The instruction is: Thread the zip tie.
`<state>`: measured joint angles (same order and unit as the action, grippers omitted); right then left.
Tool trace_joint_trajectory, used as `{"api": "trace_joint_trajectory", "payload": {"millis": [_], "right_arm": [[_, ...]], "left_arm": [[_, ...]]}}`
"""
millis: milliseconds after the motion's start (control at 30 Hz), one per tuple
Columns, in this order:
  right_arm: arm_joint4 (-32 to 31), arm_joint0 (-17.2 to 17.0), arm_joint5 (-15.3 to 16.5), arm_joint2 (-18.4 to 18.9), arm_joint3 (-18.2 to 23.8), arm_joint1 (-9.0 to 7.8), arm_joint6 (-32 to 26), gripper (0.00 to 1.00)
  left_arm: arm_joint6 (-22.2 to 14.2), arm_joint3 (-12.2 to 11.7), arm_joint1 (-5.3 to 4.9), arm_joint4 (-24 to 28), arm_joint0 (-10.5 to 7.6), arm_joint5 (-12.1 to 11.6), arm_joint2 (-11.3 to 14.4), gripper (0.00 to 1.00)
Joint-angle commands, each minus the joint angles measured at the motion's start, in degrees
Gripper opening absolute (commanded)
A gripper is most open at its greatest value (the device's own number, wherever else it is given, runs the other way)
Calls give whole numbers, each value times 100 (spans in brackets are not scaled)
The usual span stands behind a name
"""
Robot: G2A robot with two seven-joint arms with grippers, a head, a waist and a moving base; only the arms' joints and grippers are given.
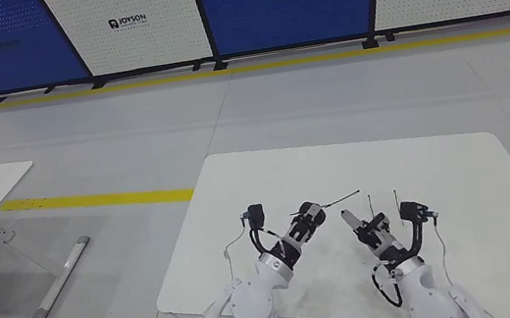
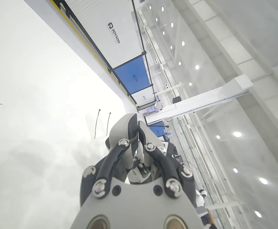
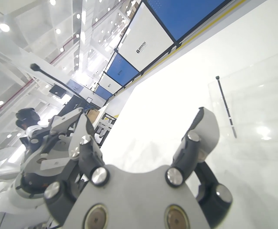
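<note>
Left claw (image 2: 138, 124): clamped on zip tie (image 3: 55, 80), above table (image 1: 434, 162).
Right claw (image 3: 143, 115): spread, empty, above table.
Hazard: thin tie could have twisted in the pinch, tip missing head.

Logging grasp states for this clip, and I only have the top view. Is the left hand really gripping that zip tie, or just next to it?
Observer: Gripping it. The left wrist view shows the left hand shut on the held zip tie, a thin black strap.
Operator: And the right hand?
Observer: The right wrist view shows the right hand open wide, with nothing in it.
Operator: Which end of the tie sticks out?
Observer: In the right wrist view the head end stands free in the air, clear of the left hand.
</note>
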<state>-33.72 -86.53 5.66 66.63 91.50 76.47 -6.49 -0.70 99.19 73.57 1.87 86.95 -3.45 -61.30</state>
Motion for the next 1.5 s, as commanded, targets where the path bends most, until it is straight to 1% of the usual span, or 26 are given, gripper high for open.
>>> {"api": "trace_joint_trajectory", "payload": {"millis": [0, 67, 100, 167, 400, 433, 500, 533, 633, 700, 967, 1033, 1100, 1200, 1233, 1267, 1300, 1367, 1467], "right_arm": [[-277, 45, 17, 27, -1, -29, -224, 100], [-731, 113, 53, 33, 1, -70, -495, 100], [-828, 123, 53, 45, 19, -83, -598, 100], [-1033, 164, 49, 72, 54, -106, -756, 100], [-1094, 159, 47, 80, 76, -111, -748, 100], [-906, 141, 157, 32, 45, -107, -899, 100], [-429, 192, 383, 77, -23, -103, -1078, 100], [-364, 218, 426, 95, -64, -106, -1112, 100], [115, 296, 634, 96, -163, -96, -1259, 100], [160, 356, 569, 127, -206, -91, -1152, 100], [185, 342, 538, 119, -214, -89, -1140, 100], [39, 335, 325, 115, -196, -75, -786, 100], [-184, 326, 186, 11, -179, -54, -462, 100], [-286, 354, 105, -94, -194, -32, -320, 100], [-347, 372, 57, -140, -214, -25, -296, 87], [-354, 386, 39, -172, -234, -19, -311, 77], [-362, 406, 22, -200, -259, -15, -347, 71], [-364, 447, 5, -247, -308, -8, -420, 53], [-393, 486, 5, -297, -351, -2, -481, 48]], "left_arm": [[-34, 20, 7, 219, -8, 65, -19, 0], [-74, 36, 15, 411, -29, 159, -32, 0], [-110, 43, 19, 487, -52, 217, -36, 0], [-95, 50, 21, 513, -70, 242, -46, 0], [-95, 50, 21, 513, -70, 242, -46, 0], [-103, 44, 22, 522, -70, 243, -39, 0], [-145, 33, 25, 559, -80, 244, -21, 0], [-148, 29, 26, 554, -82, 240, -14, 0], [-178, 20, 29, 570, -85, 237, 7, 0], [-176, 11, 32, 606, -95, 249, 9, 0], [-173, 10, 32, 603, -97, 251, 9, 0], [-148, -5, 36, 587, -105, 246, 24, 0], [-136, -14, 40, 567, -114, 246, 46, 0], [-122, -14, 44, 554, -122, 252, 66, 0], [-118, -12, 45, 554, -126, 255, 69, 0], [-114, -11, 46, 556, -128, 257, 70, 0], [-109, -11, 47, 558, -129, 260, 71, 0], [-98, -10, 48, 562, -131, 267, 73, 0], [-94, -21, 51, 566, -138, 286, 80, 0]]}}
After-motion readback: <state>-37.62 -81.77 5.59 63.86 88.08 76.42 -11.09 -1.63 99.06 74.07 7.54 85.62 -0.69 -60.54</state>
